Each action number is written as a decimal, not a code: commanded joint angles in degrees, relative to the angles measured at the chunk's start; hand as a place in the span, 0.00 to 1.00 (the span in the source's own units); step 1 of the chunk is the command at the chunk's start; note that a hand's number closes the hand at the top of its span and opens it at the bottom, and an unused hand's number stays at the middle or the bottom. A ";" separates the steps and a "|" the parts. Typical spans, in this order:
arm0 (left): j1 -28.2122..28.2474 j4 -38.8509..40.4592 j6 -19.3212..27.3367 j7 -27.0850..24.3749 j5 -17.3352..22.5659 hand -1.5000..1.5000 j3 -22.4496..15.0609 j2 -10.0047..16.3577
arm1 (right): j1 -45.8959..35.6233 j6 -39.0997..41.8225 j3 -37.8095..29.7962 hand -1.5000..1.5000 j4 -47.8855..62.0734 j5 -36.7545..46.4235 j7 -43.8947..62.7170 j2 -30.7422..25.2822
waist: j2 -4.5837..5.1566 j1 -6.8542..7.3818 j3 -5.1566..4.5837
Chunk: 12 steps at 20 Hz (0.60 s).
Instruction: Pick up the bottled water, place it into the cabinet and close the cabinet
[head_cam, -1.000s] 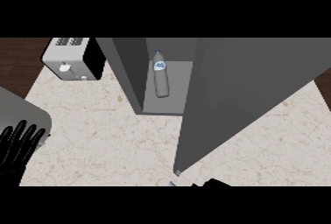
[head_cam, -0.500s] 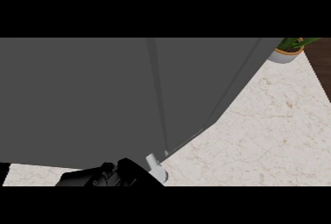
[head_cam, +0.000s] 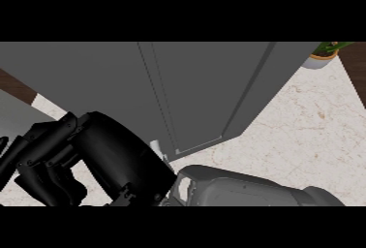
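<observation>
Since half a second ago the right hand (head_cam: 107,155) has come up from the view's lower edge and now fills the lower left, much larger than before. At the far left a brown strip (head_cam: 13,81) and a grey slab (head_cam: 14,114), which cannot be identified, show beside the cabinet (head_cam: 207,82). The hand is black with its back turned to the view, so I cannot tell whether it is wide, narrow or holding anything. Its upper right edge lies just beside a small pale door handle (head_cam: 155,145) at the lower corner of a cabinet door. The grey cabinet spans the top of the view, and a narrow line runs down it. The bottled water, which stood upright inside the open cabinet a second ago, shows nowhere now, as the door covers the inside. The grey right forearm (head_cam: 243,191) comes in from the lower edge, right of the hand. Further right lies the marbled desk (head_cam: 307,140), and a potted plant (head_cam: 322,54) stands on it in the top right corner, just beside the cabinet's side
</observation>
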 commanded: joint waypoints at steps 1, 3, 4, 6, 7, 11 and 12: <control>1.55 -2.06 0.66 0.65 -0.30 0.00 0.39 -0.62 | -1.99 14.17 -3.52 1.00 5.11 -8.03 0.73 0.13 | 0.30 -0.12 0.06; 1.56 -2.62 1.14 1.00 -0.19 0.00 1.02 -1.23 | 0.46 20.65 -3.56 1.00 8.85 -9.96 -1.85 0.13 | 0.23 -0.76 0.06; 3.04 -6.47 2.02 1.99 -0.86 0.00 0.91 -0.84 | -3.31 19.12 -4.55 1.00 11.75 -13.01 -1.30 0.13 | 0.06 -0.07 0.06; 5.62 -5.18 -1.10 2.50 2.17 0.00 5.00 0.23 | 0.10 25.24 -8.13 1.00 13.46 -11.67 -1.38 -0.67 | -0.14 -1.15 0.06; 6.63 -6.20 -0.43 1.87 -0.80 0.00 3.36 -2.30 | 0.58 21.73 -4.50 1.00 12.86 -10.61 -1.90 0.13 | -0.29 -1.49 0.04; 2.74 -0.75 -1.43 2.45 -0.52 0.00 5.74 -3.22 | 4.33 29.61 -10.85 1.00 16.73 -8.08 -6.15 -2.69 | -0.15 -2.30 0.04; 6.89 -3.97 -3.23 2.11 -1.74 0.00 5.44 -3.42 | 0.54 25.36 -12.20 1.00 18.88 -6.37 -4.98 0.08 | -0.30 -1.79 0.03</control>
